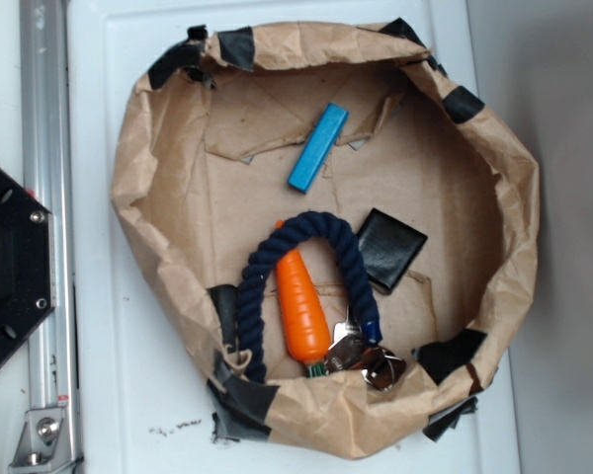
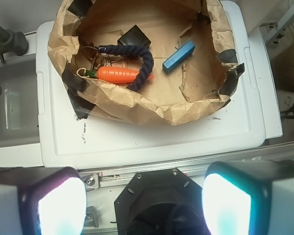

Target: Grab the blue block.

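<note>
1. Blue block (image 1: 317, 147): one sky-blue rectangular bar, lying flat and slantwise on the floor of the paper enclosure, in the half away from the carrot. Nothing touches it. In the wrist view (image 2: 179, 57) it sits right of the rope loop, well apart from the fingers.
2. Gripper (image 2: 142, 203): seen in the wrist view only. Two pads at the bottom edge, left pad (image 2: 61, 208) and right pad (image 2: 225, 204), stand wide apart with clear space between. They hold nothing and touch nothing (both glow pale under the light).
3. Black octagonal mount (image 2: 154, 200): between the pads in the wrist view, beside a metal rail (image 1: 44, 227); in the exterior view it is at the left edge (image 1: 10, 267).
4. White lid (image 2: 152, 137): flat plastic surface carrying the enclosure.
5. Brown paper wall (image 1: 138, 158): crumpled ring, patched with black tape, enclosing all loose items.
6. Orange carrot (image 1: 302, 311): toy, lying inside the rope loop, green stub toward the near wall.
7. Navy rope (image 1: 306, 229): thick, bent in an arch around the carrot.
8. Metal clips (image 1: 361, 355): shiny cluster at the rope's end, beside the carrot's stub.
9. Black square pad (image 1: 391, 249): flat, just beside the rope, apart from the blue block.
</note>
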`<state>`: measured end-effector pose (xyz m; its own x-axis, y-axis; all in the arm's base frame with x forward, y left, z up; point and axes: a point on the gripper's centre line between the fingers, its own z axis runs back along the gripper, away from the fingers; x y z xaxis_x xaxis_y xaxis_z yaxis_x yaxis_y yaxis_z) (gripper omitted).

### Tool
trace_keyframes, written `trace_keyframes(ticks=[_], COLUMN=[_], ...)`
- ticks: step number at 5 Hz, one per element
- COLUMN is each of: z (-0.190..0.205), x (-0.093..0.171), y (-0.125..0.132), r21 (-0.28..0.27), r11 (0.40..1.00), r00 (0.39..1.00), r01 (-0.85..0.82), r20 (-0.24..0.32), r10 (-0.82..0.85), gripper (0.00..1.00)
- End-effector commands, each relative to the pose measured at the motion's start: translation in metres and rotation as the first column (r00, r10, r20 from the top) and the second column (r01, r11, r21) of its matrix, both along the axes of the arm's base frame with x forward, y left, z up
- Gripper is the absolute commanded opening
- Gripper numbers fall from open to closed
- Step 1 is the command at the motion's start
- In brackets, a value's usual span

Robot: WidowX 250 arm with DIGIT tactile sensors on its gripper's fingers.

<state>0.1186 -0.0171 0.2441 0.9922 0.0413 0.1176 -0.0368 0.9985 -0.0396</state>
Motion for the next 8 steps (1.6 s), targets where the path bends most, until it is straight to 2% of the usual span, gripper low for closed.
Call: trace_keyframes(ticks=[1, 2, 3, 4, 5, 6, 7, 8], z=[0.0, -0.04, -0.072, -0.104, -0.128, -0.166, -0.19, -0.213], x=[0.0, 0.05, 0.097, 0.133, 0.144, 0.156, 0.152, 0.163], y=[0.0, 0.018, 0.031, 0.044, 0.051, 0.064, 0.065, 0.065], r21=[0.0, 0.065, -0.017, -0.055, -0.028, -0.01, 0.009, -0.002], r11=[1.0, 0.973, 0.912, 0.88, 0.844, 0.808, 0.819, 0.859], r00=[1.0, 0.973, 0.908, 0.88, 0.844, 0.806, 0.816, 0.856], r01=[0.0, -0.221, -0.409, -0.473, -0.536, -0.59, -0.574, -0.513], r20=[0.0, 0.082, 0.095, 0.024, -0.008, -0.069, -0.078, -0.076], r10=[0.0, 0.216, 0.409, 0.474, 0.536, 0.588, 0.573, 0.511], gripper=[1.0, 1.0, 1.0, 1.0, 1.0, 1.0, 1.0, 1.0])
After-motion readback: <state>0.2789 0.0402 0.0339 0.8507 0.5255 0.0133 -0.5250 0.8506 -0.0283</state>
